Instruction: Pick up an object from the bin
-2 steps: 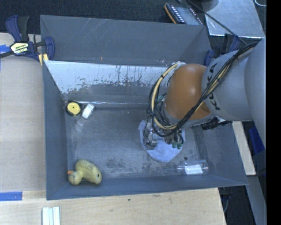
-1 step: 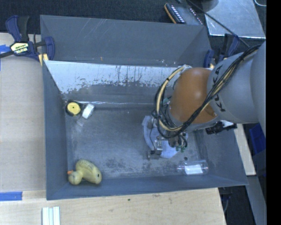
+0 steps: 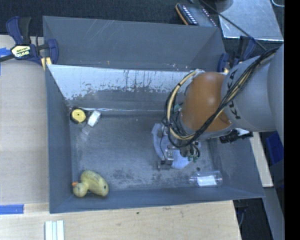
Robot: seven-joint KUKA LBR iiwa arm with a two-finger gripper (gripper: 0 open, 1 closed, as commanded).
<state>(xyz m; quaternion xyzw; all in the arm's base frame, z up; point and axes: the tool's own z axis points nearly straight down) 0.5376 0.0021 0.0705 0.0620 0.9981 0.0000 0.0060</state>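
Five small things lie in the grey bin [image 3: 125, 144], with the end effector [image 3: 166, 162] low near its right side.
It hangs over a pale blue thing [image 3: 183, 161] by the right wall; whether it is clenched or released I cannot tell. A clear packet [image 3: 206, 179] lies near the front right corner, a yellow duck [image 3: 90, 184] front left, and a yellow disc [image 3: 78, 115] and a white piece [image 3: 93, 118] back left.
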